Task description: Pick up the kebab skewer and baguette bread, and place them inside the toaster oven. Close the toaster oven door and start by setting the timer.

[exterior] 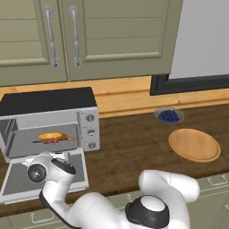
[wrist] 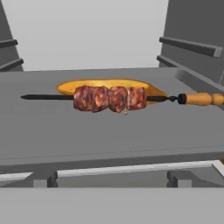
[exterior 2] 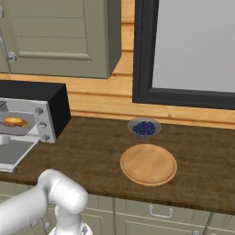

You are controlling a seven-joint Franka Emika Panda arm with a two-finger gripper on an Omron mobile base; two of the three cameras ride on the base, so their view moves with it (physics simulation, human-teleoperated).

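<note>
The reddish-brown meat kebab skewer (wrist: 109, 99) and the small golden baguette bread (wrist: 109, 85) lie together on the tray inside the boxy silver toaster oven (exterior: 49, 120). Its grey glass door (exterior: 18, 179) hangs down open. The gripper (exterior: 38, 172) is spread and holds nothing. Closing the door and setting the timer remain.

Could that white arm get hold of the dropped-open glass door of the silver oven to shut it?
Probably yes. The grey glass door lies flat and open right under the arm's hand, nothing sits on it, and the pincer is open and empty.

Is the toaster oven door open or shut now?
Open: the toaster oven door lies folded down flat, showing the kebab skewer and baguette bread inside.
</note>
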